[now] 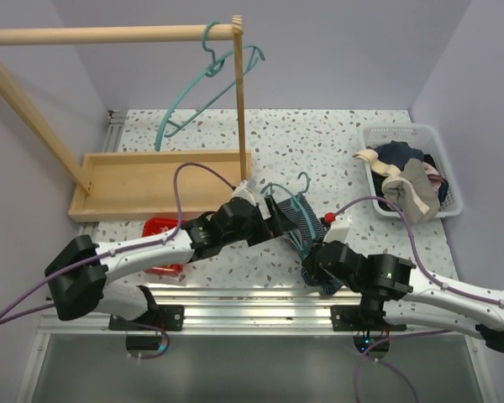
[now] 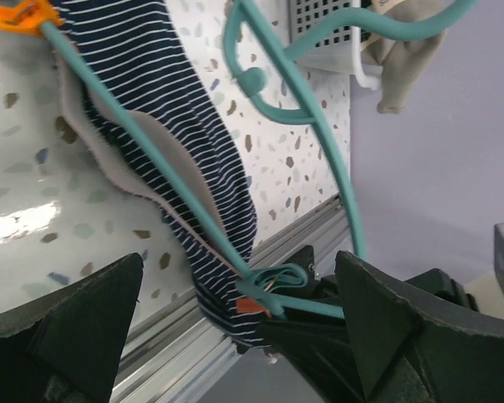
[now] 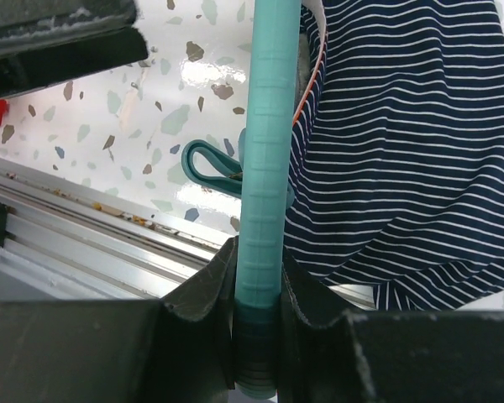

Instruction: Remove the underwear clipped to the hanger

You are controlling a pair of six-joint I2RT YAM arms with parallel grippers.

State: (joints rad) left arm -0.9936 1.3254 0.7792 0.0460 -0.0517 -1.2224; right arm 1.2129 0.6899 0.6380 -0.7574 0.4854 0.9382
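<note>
The navy striped underwear (image 1: 301,225) hangs clipped on a teal hanger (image 1: 287,195) that lies over the table between my two grippers. In the left wrist view the underwear (image 2: 176,101) is held by an orange clip (image 2: 29,13) at one end and a second orange clip (image 2: 252,305) at the other. My left gripper (image 1: 271,211) is open, its jaws wide apart (image 2: 239,260) and off the hanger. My right gripper (image 1: 321,259) is shut on the hanger's teal bar (image 3: 265,168), with the striped cloth (image 3: 403,151) beside it. A grey-beige cloth (image 1: 412,195) drapes over the basket's rim.
A white basket (image 1: 449,180) of clothes stands at the right. A wooden rack (image 1: 109,34) with a second, bare teal hanger (image 1: 203,84) stands on a wooden tray (image 1: 160,201) at the back left. A red object (image 1: 161,231) lies under my left arm. A metal rail (image 1: 260,298) runs along the near edge.
</note>
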